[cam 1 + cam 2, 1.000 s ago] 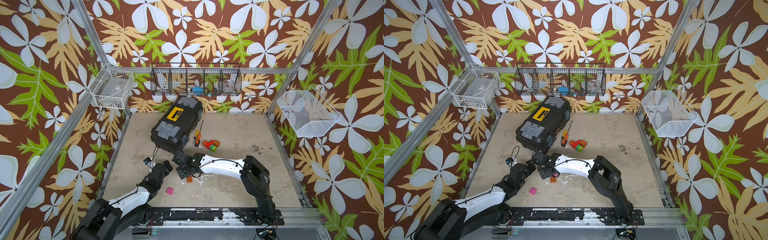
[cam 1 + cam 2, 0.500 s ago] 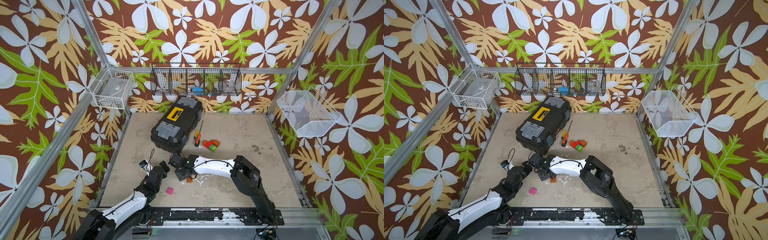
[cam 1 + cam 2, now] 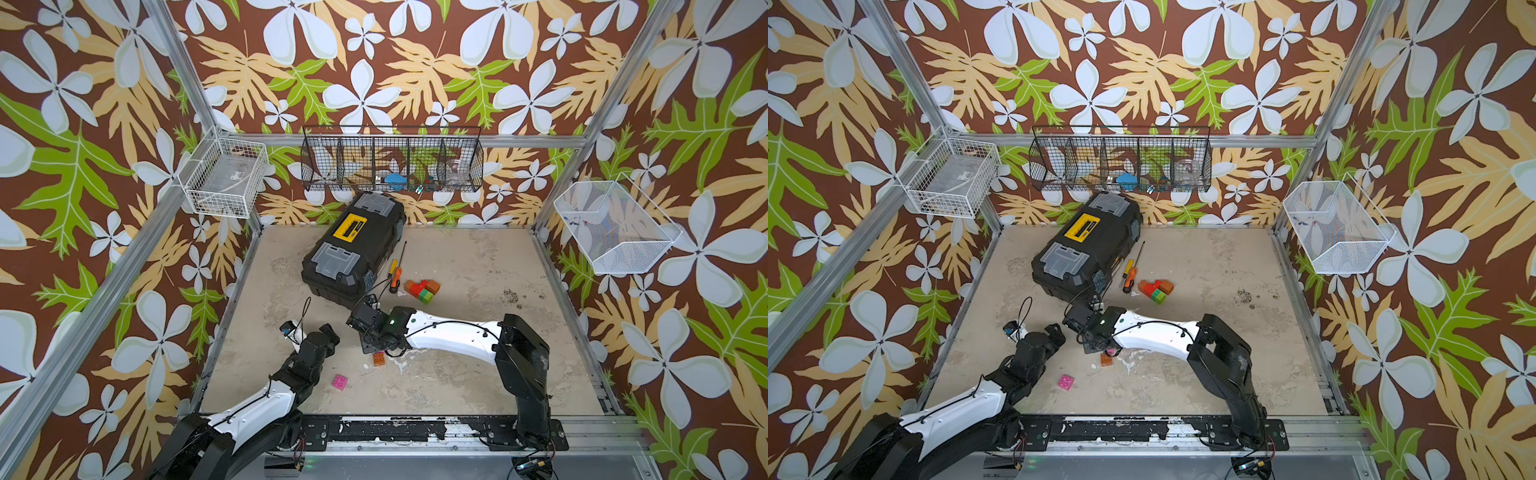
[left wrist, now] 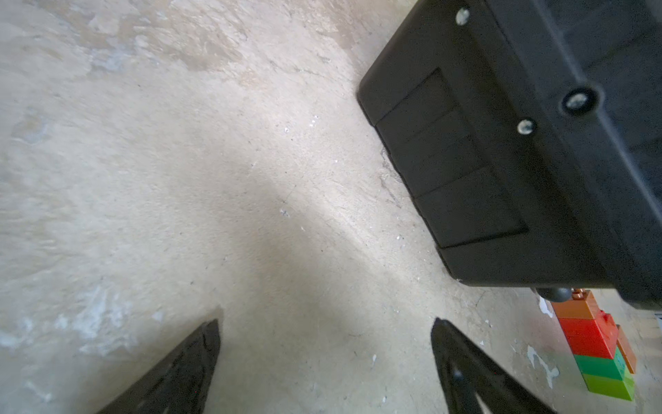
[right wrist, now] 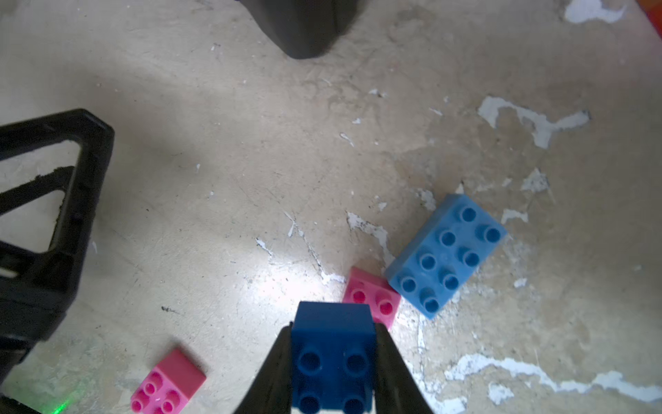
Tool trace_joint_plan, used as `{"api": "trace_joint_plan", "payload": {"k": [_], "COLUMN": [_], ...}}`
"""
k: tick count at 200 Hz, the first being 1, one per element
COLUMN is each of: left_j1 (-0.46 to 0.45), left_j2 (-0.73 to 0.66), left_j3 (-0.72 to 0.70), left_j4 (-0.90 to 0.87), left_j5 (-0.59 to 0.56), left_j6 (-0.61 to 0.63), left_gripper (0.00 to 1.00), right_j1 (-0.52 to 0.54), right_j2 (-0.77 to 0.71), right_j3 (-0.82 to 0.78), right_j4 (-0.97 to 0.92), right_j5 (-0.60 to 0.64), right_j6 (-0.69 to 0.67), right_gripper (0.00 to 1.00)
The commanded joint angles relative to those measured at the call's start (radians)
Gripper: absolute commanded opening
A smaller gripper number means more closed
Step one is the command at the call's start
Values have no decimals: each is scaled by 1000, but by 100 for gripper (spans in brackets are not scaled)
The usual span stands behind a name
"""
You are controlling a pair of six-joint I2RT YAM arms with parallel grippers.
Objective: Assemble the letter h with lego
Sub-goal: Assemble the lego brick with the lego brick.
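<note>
Blue square brick (image 5: 333, 358), pinched lower centre by the right gripper (image 5: 333, 331), may pivot loose as it overhangs the tips; left gripper (image 4: 325, 322) gapes empty.

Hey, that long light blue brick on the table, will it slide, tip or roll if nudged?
The long light blue brick looks like hard moulded plastic, so probably stiff and light. It lies flat, studs up, on a wide base: likely to slide on the table rather than tip or roll.
</note>
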Motion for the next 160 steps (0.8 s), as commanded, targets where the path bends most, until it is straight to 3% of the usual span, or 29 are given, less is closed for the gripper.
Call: {"api": "trace_joint_plan", "payload": {"k": [1,84,160], "left_j1": [2,3,3], "left_j2": [10,11,14], "left_j3": [8,5,4], "left_j4": [-11,0,10], "left_j5": [18,56,81], "left_j6": [1,0,2], "left_gripper": [96,97,97], "right_j1": [1,-6,-7], "right_j2": [-6,78,51], "right_j3": [-19,31,44], "right_j4": [15,-36,-73], "right_j5": [29,34,76], "right_j6": [135,160,161], "right_gripper": [28,25,25]}}
